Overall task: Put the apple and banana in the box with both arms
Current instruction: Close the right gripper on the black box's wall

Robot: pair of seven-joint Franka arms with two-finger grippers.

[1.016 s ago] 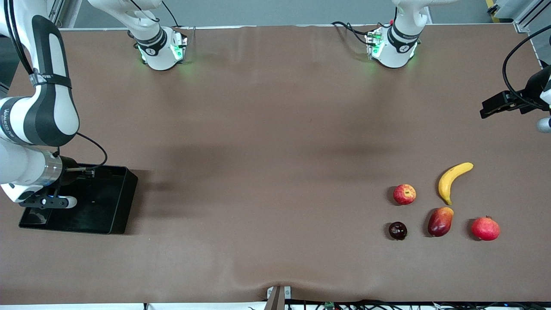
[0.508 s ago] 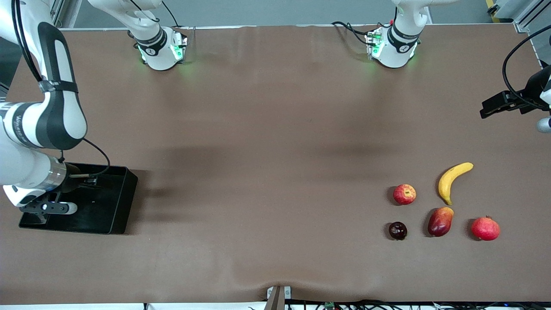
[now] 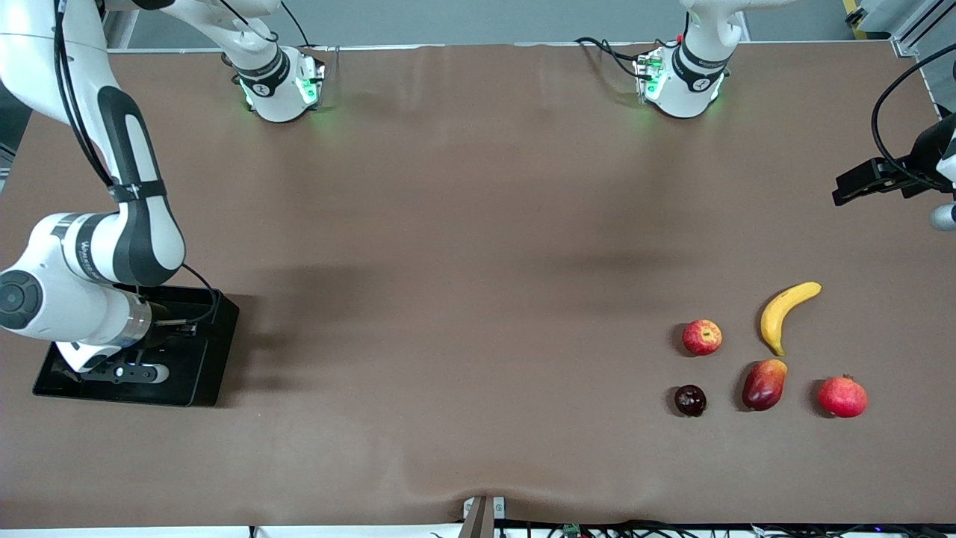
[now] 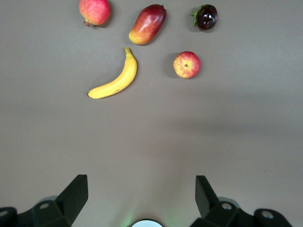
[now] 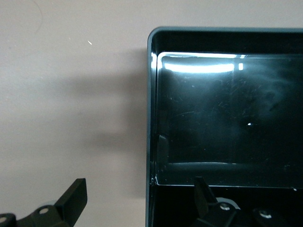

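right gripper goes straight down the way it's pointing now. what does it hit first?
Probably the box. The open right gripper straddles its side wall, so one finger likely lands on that rim or just inside, the other on the bare table. Depth is unclear.

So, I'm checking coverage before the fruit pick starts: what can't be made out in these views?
- Shallow glossy black tray: in the front view the right arm covers much of its floor; the right wrist view cuts off two of its edges.
- Right gripper: hidden under its wrist in the front view.
- Left gripper: the front view's edge cuts off most of it.
- Small dark maroon fruit: too small to name.
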